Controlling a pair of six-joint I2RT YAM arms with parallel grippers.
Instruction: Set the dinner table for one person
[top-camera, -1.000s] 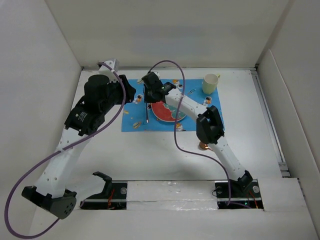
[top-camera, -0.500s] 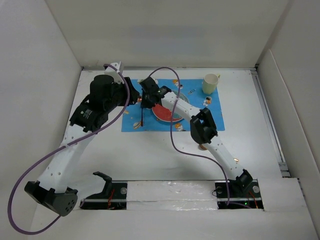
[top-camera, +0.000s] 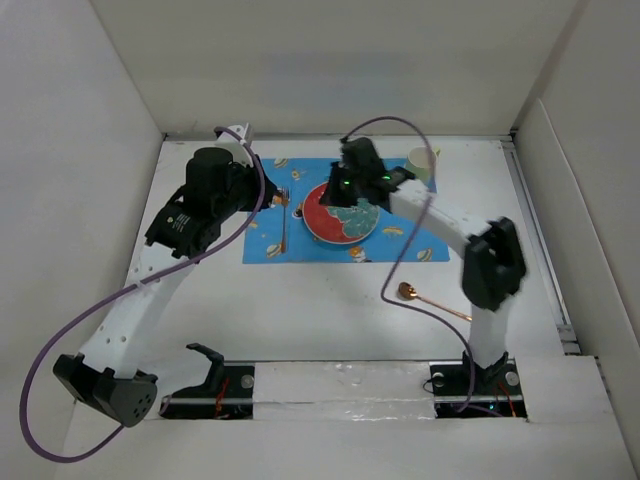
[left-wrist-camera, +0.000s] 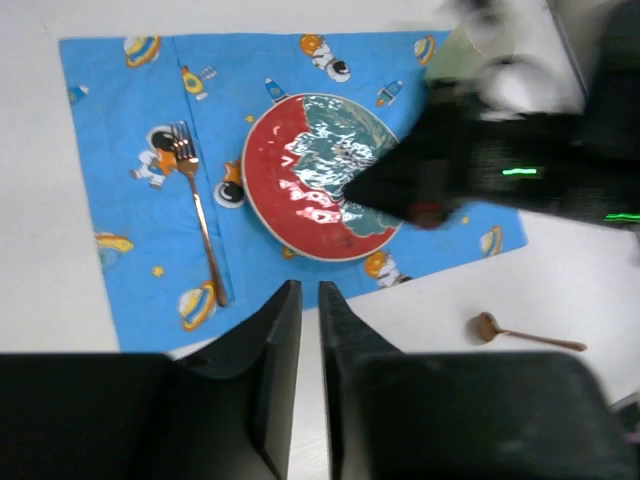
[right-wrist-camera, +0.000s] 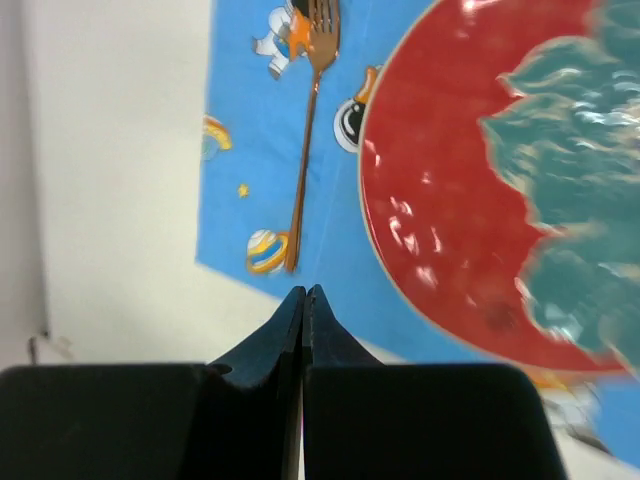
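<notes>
A red and teal plate (top-camera: 340, 215) sits on the blue placemat (top-camera: 265, 245) on the white dinner table (top-camera: 300, 310). A copper fork (top-camera: 284, 226) lies on the mat just left of the plate, tines pointing away (left-wrist-camera: 200, 225) (right-wrist-camera: 305, 150). A copper spoon (top-camera: 428, 302) lies on the bare table to the mat's near right (left-wrist-camera: 520, 333). My left gripper (left-wrist-camera: 309, 285) hovers above the mat's left part, its jaws a narrow gap apart and empty. My right gripper (right-wrist-camera: 304, 290) is shut and empty, above the plate (right-wrist-camera: 450, 180).
A pale green cup (top-camera: 424, 158) stands at the mat's far right corner, partly behind my right arm. White walls close in the table on three sides. The right arm's purple cable loops over the mat's right part.
My right arm has swung right from the fork's place to above the plate, leaving the fork on the mat. The spoon is now uncovered. My left gripper's jaws have narrowed.
</notes>
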